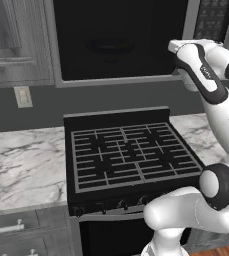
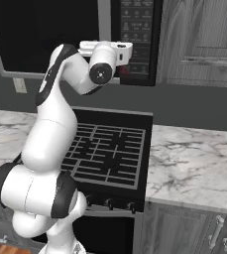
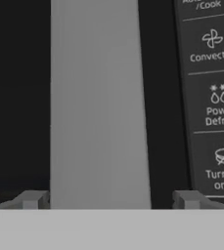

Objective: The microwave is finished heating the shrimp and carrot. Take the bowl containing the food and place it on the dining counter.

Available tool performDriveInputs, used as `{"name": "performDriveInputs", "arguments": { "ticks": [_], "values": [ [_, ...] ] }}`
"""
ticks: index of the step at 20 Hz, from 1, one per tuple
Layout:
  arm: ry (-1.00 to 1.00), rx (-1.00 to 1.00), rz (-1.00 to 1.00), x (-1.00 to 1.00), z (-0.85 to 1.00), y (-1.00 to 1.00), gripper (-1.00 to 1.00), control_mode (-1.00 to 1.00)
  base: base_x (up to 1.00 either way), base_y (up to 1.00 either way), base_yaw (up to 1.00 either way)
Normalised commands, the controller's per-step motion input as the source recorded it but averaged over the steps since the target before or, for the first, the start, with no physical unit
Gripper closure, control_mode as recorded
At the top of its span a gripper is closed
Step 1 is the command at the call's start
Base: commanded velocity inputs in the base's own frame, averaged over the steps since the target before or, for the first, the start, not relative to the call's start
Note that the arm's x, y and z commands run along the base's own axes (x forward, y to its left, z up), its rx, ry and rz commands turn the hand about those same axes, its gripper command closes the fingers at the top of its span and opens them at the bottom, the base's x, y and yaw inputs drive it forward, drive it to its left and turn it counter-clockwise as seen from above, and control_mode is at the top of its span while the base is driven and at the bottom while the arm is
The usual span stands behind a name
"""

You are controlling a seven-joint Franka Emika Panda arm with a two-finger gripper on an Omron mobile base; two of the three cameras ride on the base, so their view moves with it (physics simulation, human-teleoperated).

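The microwave (image 1: 116, 40) hangs above the stove with its dark glass door (image 2: 35, 34) shut. A dim rounded shape behind the glass may be the bowl (image 1: 110, 47); the shrimp and carrot are hidden. My gripper (image 3: 109, 199) is raised to the door's right edge, open, with its fingertips (image 3: 33, 199) on either side of the vertical grey door handle (image 3: 99, 107) and not touching it. The black button panel (image 3: 211, 97) lies just right of the handle. From the base cameras the hand (image 2: 120, 52) sits against the handle (image 2: 103, 20). The dining counter is out of view.
The black grated stove (image 1: 131, 155) stands directly below the microwave, flanked by marble countertops (image 1: 21, 160) (image 2: 194, 158). Grey wall cabinets (image 2: 199, 39) close in on the microwave's right and left (image 1: 11, 40). A wall outlet (image 1: 22, 96) sits on the backsplash.
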Motion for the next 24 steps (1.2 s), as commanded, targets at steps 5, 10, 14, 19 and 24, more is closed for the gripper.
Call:
{"name": "performDriveInputs", "arguments": {
  "ticks": [5, 10, 14, 19, 24],
  "values": [
    [0.03, 0.00, 0.00, 0.59, 0.00, 0.00, 1.00, -1.00, 0.00, 0.00, 0.00],
    [0.00, 0.00, 0.00, 0.04, 0.00, 0.00, 1.00, -1.00, 0.00, 0.00, 0.00],
    [0.00, 0.00, 0.00, 0.00, 0.00, 0.00, 1.00, -1.00, 0.00, 0.00, 0.00],
    [0.00, 0.00, 0.00, -0.34, 0.00, 0.00, 1.00, -1.00, 0.00, 0.00, 0.00],
    [-0.02, 0.00, 0.00, -0.93, 0.21, 0.03, 1.00, -1.00, 0.00, 0.00, 0.00]
  ]
}}
